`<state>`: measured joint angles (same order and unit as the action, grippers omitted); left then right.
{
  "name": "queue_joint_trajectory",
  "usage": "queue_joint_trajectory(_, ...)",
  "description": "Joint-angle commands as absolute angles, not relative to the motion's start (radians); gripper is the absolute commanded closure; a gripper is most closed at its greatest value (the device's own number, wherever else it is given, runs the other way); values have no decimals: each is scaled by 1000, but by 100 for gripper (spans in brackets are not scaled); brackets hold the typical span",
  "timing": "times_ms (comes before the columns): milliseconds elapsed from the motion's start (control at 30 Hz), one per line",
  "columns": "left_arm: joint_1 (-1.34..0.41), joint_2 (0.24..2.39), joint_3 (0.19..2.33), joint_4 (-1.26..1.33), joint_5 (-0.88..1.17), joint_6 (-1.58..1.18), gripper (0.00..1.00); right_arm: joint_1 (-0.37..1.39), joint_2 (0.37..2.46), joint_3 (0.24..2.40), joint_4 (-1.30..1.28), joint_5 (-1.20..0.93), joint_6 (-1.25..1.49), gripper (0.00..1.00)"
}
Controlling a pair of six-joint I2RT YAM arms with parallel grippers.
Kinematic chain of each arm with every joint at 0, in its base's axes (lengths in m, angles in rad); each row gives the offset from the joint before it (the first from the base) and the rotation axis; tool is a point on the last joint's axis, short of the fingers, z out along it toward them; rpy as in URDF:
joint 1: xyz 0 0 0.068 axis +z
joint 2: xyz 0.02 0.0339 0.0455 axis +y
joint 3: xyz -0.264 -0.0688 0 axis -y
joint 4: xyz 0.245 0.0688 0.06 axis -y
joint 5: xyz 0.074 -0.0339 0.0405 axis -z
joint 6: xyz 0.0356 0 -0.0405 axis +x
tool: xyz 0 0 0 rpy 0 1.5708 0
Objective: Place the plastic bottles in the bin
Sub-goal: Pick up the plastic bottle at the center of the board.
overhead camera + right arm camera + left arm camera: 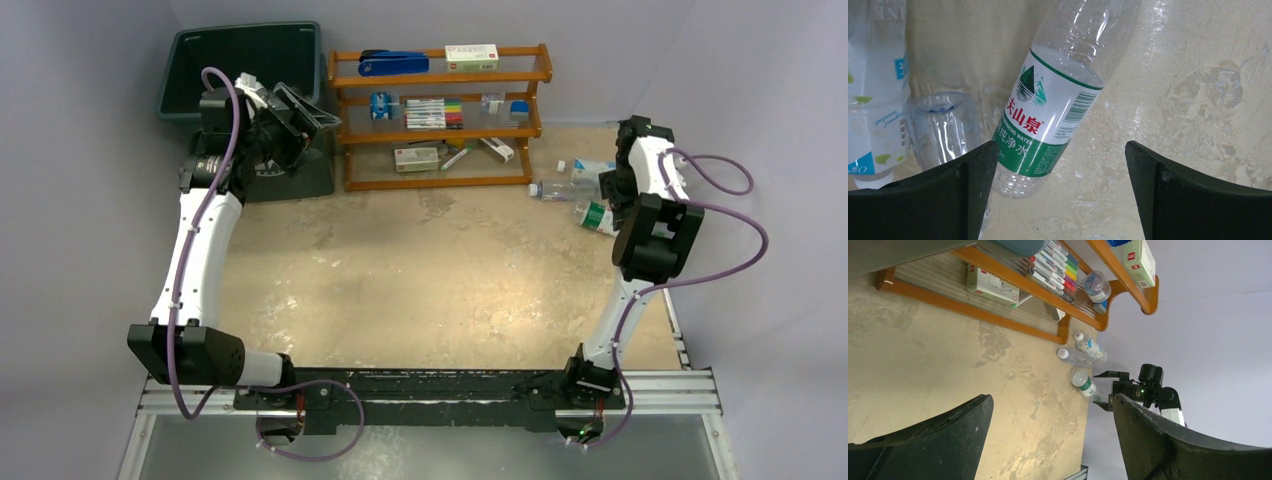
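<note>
My right gripper hovered wide open over the green-labelled water bottle, which I judged needed straddling squarely at its label before closing, while my left gripper hung open and empty.

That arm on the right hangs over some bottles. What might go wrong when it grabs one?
The green-labelled bottle lies slanted under the open right gripper, nearer one finger; it may roll or slip out.
The clear bottle close beside it could get knocked or pinched too.
The bin sits far across the table, so a weak grip might drop the bottle on the way.
</note>
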<state>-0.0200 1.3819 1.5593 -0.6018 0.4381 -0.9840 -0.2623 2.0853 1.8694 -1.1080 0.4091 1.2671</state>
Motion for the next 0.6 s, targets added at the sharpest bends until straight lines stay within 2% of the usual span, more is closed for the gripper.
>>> queue_joint_trajectory(0, -22, 1393, 1595, -610, 415, -941, 11, -278, 2120, 1936, -1128, 439, 1311, 2)
queue_joint_trajectory(267, -23, 1415, 1625, -635, 399, -924, 11, -281, 2183, 1965, -1122, 419, 1293, 6)
queue_joint_trajectory(567, -23, 1399, 1598, -631, 399, -930, 11, -273, 2092, 1768, -1024, 415, 1251, 13)
